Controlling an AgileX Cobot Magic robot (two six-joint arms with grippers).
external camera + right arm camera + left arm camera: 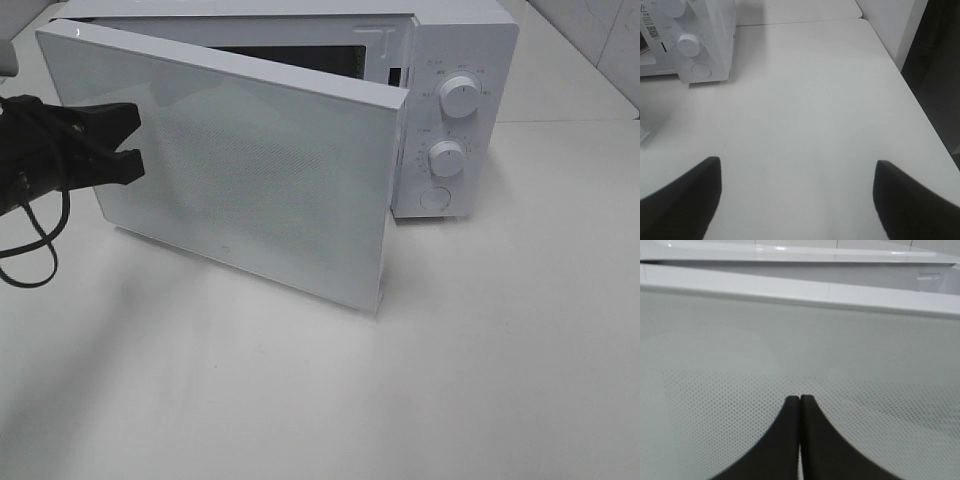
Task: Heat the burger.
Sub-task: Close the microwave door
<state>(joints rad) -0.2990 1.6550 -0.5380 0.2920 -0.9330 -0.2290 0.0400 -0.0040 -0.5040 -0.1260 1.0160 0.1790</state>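
Observation:
The burger is out of view in all three views. A white microwave stands at the back of the table, its door swung partly open toward the front left, leaving only a dark slit of the cavity visible. My left gripper is at the door's left part, against or just short of its outer face. In the left wrist view its fingers are pressed together with nothing between them, in front of the dotted door window. My right gripper hangs open and empty over bare table to the right of the microwave.
Two round knobs and a round button sit on the microwave's right panel. A black cable loops below the left arm. The table's right edge drops off beside a dark gap.

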